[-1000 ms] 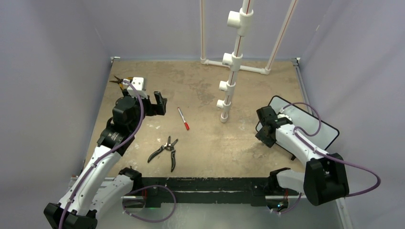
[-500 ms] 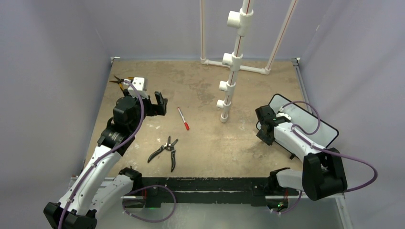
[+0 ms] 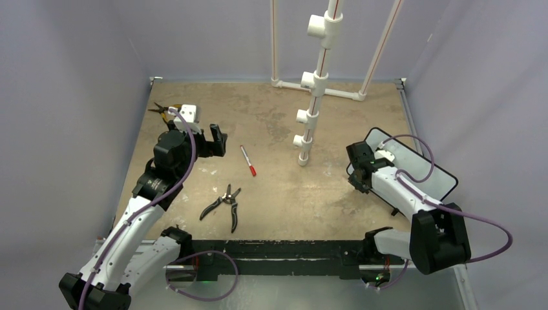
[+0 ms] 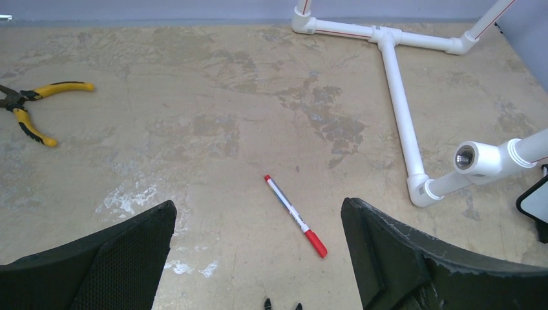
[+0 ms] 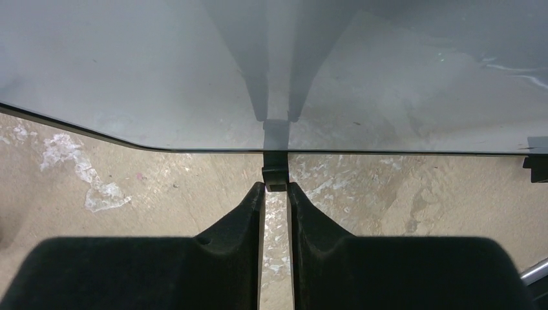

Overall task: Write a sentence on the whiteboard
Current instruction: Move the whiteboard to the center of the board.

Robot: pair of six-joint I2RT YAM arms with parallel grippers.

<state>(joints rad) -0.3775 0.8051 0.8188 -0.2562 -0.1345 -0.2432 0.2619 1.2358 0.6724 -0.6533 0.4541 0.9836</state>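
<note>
The whiteboard (image 3: 413, 165) lies at the right of the table, its glossy white face (image 5: 194, 64) filling the top of the right wrist view. No sentence shows on the part of its face that I see. My right gripper (image 3: 359, 173) is at the board's left end, its jaws nearly together (image 5: 276, 186) and pinching a small black foot (image 5: 275, 175) under the board's edge. A red-capped marker (image 3: 248, 160) lies on the table mid-left. My left gripper (image 3: 216, 139) hovers just left of it, wide open (image 4: 257, 205), with the marker (image 4: 295, 215) on the table ahead between the fingers.
A white PVC pipe frame (image 3: 316, 84) stands at the back centre, with its base pipes (image 4: 400, 110) on the table. Yellow-handled pliers (image 3: 160, 108) sit at the back left. Black cutters (image 3: 223, 205) lie near the front, left of centre.
My right gripper's jaws have narrowed onto the board's foot, and its wrist shifted slightly. The left arm and the marker have not moved.
</note>
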